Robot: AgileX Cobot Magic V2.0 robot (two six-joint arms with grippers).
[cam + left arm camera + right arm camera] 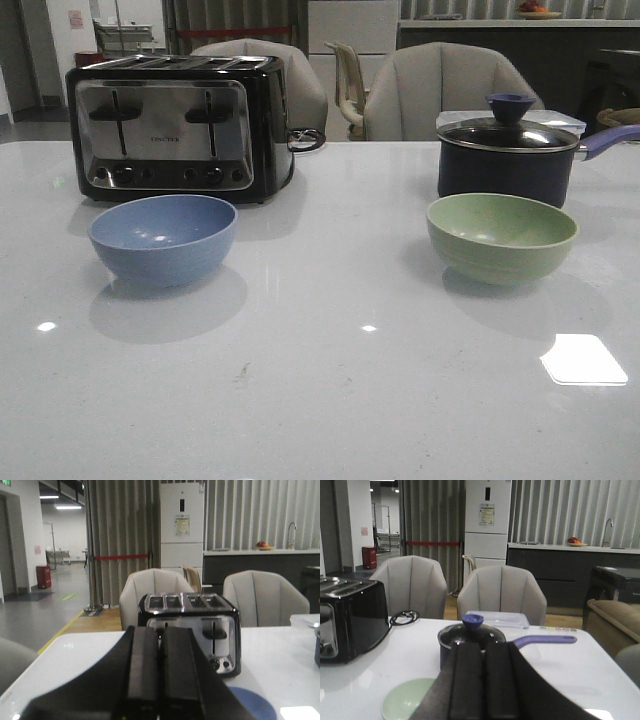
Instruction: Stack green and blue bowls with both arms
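White table (320, 400), glossy, with lamp glare spots. Largest item on it: black-and-steel four-slot toaster (180, 125), far left, cord trailing off its right side. Far right: dark saucepan (508, 160), glass lid, blue knob, purple handle pointing right; a clear lidded container (497, 619) sits just behind it. Grey chairs (440, 90) stand beyond the far edge.

Blue bowl (163, 239): muted periwinkle, round, smooth, matte, upright, empty; on the table's left half, just in front of the toaster, apart from it. Green bowl (501, 237): pale sage, like size and shape, upright, empty; on the right half, just in front of the saucepan. The two bowls are well apart, unstacked, roughly level with each other.

Left gripper (160, 680): black fingers pressed together, only a thin seam between, nothing held; the blue bowl's rim shows beside it. Right gripper (482, 685): fingers likewise closed together, empty, raised short of the green bowl's near side. Neither arm appears in the front view.
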